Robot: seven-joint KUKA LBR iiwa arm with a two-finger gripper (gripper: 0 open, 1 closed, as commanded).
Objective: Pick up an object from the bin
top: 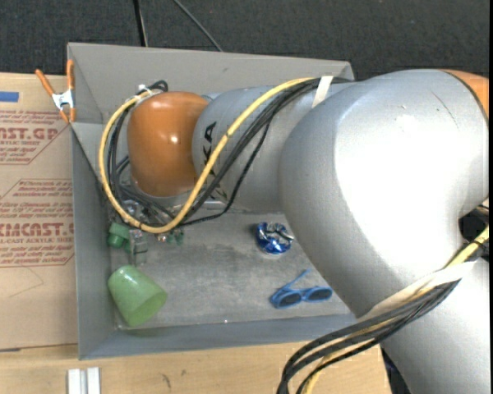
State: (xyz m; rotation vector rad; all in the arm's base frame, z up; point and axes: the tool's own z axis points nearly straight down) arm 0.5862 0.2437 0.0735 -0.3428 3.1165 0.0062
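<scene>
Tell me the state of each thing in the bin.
Light green cup, tipped on its side, loose.
Blue sunglasses, lying flat, loose.
Blue-and-white round thing, lying loose on the floor.
Small dark green piece, on the floor beside the gripper.
Gripper, low, at the view's left.

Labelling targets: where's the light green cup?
Camera view: light green cup lies on its side in the bin's lower-left corner, just below a small dark green piece, left of the blue sunglasses.

Matt metal bin [222, 271], smooth green plastic cup [135, 296], glossy orange wrist cover [160, 142].
</scene>
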